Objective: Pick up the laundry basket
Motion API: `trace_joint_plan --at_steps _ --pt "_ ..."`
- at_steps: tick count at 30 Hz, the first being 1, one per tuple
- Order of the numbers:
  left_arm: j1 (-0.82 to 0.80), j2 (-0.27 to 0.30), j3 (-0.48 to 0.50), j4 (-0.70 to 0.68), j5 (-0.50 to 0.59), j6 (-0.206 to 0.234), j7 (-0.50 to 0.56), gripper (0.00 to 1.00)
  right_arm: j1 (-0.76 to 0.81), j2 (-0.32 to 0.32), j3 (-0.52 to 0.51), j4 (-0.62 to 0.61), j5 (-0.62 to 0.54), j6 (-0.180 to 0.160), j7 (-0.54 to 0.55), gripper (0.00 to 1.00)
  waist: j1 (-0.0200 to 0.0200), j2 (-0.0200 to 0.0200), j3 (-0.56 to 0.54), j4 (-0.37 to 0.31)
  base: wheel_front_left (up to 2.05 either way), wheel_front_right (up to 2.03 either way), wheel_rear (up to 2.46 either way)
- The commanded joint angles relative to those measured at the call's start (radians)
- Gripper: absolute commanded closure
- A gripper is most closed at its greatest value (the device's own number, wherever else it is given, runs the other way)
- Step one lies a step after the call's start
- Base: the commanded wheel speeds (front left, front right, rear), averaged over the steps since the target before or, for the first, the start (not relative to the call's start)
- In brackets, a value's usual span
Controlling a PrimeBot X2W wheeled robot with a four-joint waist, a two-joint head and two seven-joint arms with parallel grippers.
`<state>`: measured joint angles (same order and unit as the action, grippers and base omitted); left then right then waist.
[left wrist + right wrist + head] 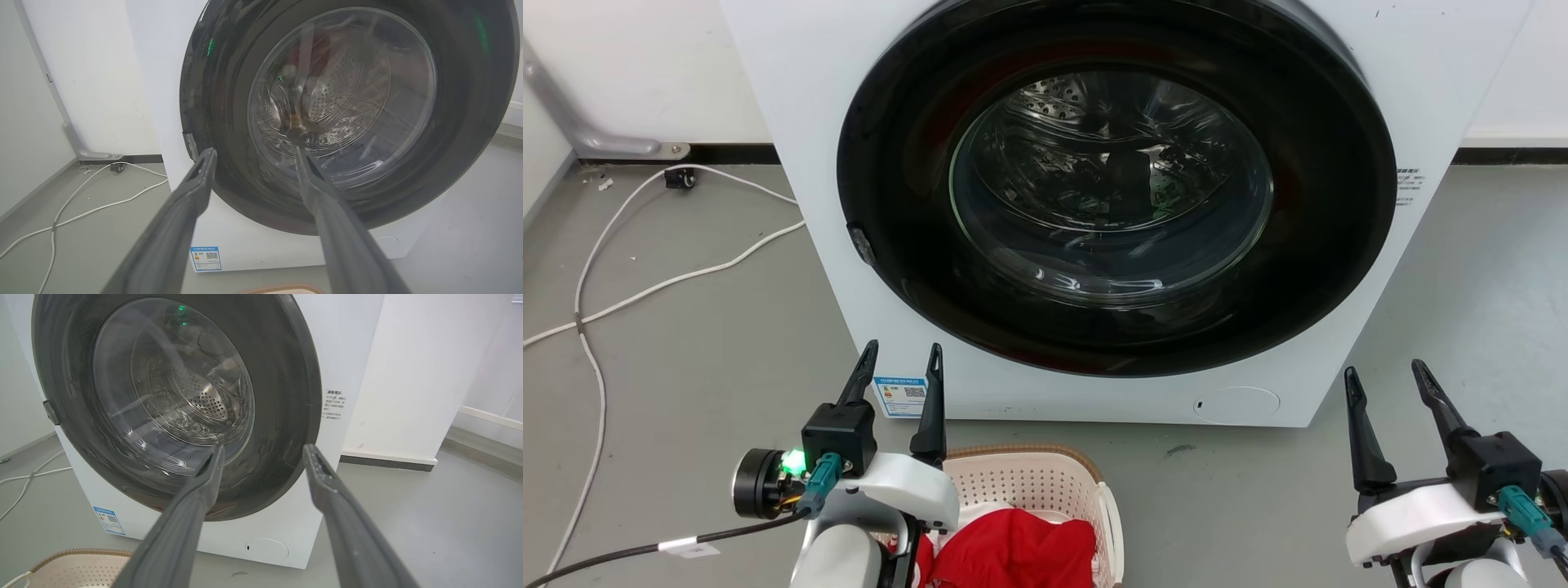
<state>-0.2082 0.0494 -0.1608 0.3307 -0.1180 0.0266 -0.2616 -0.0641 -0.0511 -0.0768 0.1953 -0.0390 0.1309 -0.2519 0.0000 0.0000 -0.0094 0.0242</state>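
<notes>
We faced the washing machine (800, 98), its round dark door (1111, 347) shut. The laundry basket (1033, 452) sat on the grey floor (686, 367) just before the machine's foot, low in the head view and close in under us. A red cloth (1013, 551) was heaped inside it.

Our left gripper (903, 353) hung above the basket's left side with its two fingers spread apart and nothing between them. Our right gripper (1385, 369) stood well apart to the basket's right, over bare floor, its fingers likewise spread and empty. Neither touched the basket. Both pairs of fingers pointed ahead at the machine rather than down, which is why each wrist view looked mostly into the door glass and caught only the brown rim at its bottom edge.

We judged this a ready stance, arms parted roughly to either side of the load, with the reach itself not yet begun. The basket's white handle (1112, 523) on its right side lay in plain sight; the one opposite was hidden behind our left arm. The lift would call for both grippers to tip downward and close in on the sides, the right having the longer way to come. An uneven hold could tilt the basket and spill the cloth. A white cable (645, 286) trailed across the floor well to the left, clear of the work.
</notes>
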Motion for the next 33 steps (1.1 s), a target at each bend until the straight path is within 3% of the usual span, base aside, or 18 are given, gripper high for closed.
trace_joint_plan --at_steps 1,16,33 --pt "-0.006 0.002 0.001 0.002 0.0 0.0 -0.005 0.0 -0.015 0.001 -0.002 0.002 0.005 0.0 -0.006 0.0 0.0 0.0 0.0 0.0 0.0 0.0 0.0" --pt "-0.006 0.002 0.012 0.008 -0.002 0.006 -0.005 0.0 -0.021 0.001 -0.002 0.014 0.028 0.0 -0.01 0.0 0.0 0.0 0.006 0.0 0.0 0.0 0.0" --pt "-0.03 0.002 0.072 0.127 -0.005 -0.004 -0.004 0.0 -0.076 0.002 0.166 0.129 0.103 0.0 0.014 0.0 0.0 0.0 0.073 -0.001 0.0 0.0 0.0"
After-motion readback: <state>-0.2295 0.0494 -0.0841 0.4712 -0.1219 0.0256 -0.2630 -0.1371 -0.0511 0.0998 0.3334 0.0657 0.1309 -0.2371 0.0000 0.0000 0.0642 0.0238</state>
